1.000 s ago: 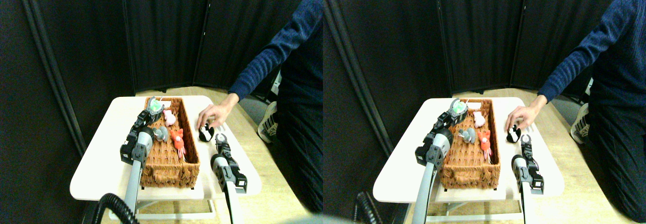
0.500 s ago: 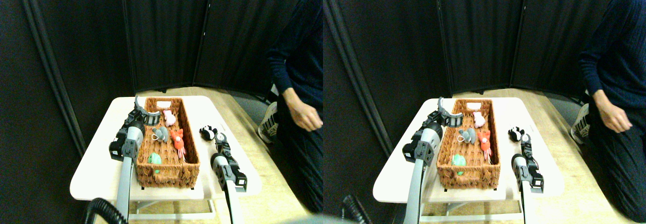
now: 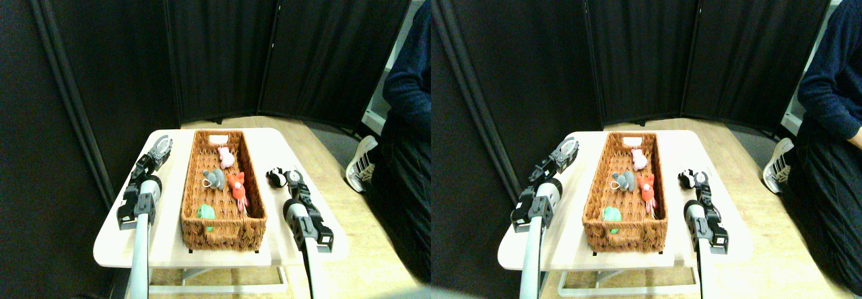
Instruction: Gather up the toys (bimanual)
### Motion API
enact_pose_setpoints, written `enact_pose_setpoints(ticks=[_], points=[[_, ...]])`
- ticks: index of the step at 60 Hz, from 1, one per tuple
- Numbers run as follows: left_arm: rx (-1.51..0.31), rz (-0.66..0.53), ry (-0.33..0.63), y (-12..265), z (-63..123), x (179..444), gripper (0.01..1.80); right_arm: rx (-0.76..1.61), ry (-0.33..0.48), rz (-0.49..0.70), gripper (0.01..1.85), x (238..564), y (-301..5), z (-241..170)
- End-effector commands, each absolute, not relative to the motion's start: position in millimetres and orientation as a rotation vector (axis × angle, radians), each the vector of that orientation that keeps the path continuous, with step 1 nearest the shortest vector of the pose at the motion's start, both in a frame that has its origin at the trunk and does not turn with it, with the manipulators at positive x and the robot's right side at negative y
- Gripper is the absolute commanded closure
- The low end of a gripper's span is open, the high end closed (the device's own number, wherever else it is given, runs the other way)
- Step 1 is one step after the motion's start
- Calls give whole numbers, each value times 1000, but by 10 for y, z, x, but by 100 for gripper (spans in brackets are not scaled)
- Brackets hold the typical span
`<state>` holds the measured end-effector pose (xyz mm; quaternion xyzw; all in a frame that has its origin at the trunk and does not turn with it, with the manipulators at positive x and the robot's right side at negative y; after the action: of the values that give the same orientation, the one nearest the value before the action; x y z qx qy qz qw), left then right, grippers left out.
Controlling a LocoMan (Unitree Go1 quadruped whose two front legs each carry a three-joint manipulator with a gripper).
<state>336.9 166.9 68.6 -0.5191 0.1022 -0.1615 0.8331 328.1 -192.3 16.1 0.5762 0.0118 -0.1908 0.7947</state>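
Note:
A brown wicker basket (image 3: 191, 186) stands lengthwise in the middle of the white table (image 3: 128, 235). Inside it lie a pink toy (image 3: 226, 157), a grey toy (image 3: 214, 179), an orange-red toy (image 3: 236, 184) and a green toy (image 3: 205, 212). A black-and-white toy (image 3: 275, 176) lies on the table to the right of the basket. My right gripper (image 3: 293, 177) sits right beside that toy, on its right. My left gripper (image 3: 161, 146) is over the table's left part, outside the basket, holding nothing.
A person in a dark blue sleeve (image 3: 407, 90) stands at the right, away from the table, with a shoe (image 3: 360, 161) on the wooden floor. Black curtains close off the back.
My left gripper has swung left, from the basket's far left rim out over the table. The person's arm has drawn back to the right. The right gripper has edged closer to the black-and-white toy.

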Motion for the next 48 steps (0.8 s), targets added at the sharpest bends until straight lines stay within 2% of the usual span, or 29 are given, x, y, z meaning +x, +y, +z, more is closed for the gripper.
enact_pose_setpoints(ticks=[1, 7, 8, 17, 20, 28, 30, 35, 36, 38, 48], points=[[-1060, -330, 173, 1768, 654, 3358, 180, 1243, 20, -383, 185, 3305, -1854, 218], [-1031, -301, 169, 1903, 527, 3328, 180, 1251, 28, -369, 185, 3295, -1796, 271], [-1027, -281, 163, 1944, 461, 3311, 180, 1259, 32, -347, 185, 3298, -1774, 291], [-1015, -252, 155, 1957, 313, 3263, 180, 1277, 67, -290, 185, 3354, -1725, 336], [-1019, -231, 156, 1944, 245, 3245, 180, 1274, 120, -285, 175, 3382, -1698, 360], [-1027, -218, 156, 1926, 168, 3227, 180, 1303, 162, -273, 164, 3418, -1644, 378], [-1035, -212, 157, 1910, 149, 3223, 180, 1312, 200, -278, 149, 3444, -1617, 379], [-1044, -209, 156, 1900, 136, 3222, 180, 1317, 257, -264, 131, 3469, -1596, 378], [-1046, -218, 153, 1892, 135, 3224, 180, 1323, 298, -241, 117, 3492, -1585, 364], [-1062, -223, 152, 1883, 138, 3225, 180, 1319, 318, -234, 111, 3509, -1579, 348], [-1055, -193, 145, 1837, 177, 3191, 180, 1376, 385, -226, 105, 3567, -1569, 190]])
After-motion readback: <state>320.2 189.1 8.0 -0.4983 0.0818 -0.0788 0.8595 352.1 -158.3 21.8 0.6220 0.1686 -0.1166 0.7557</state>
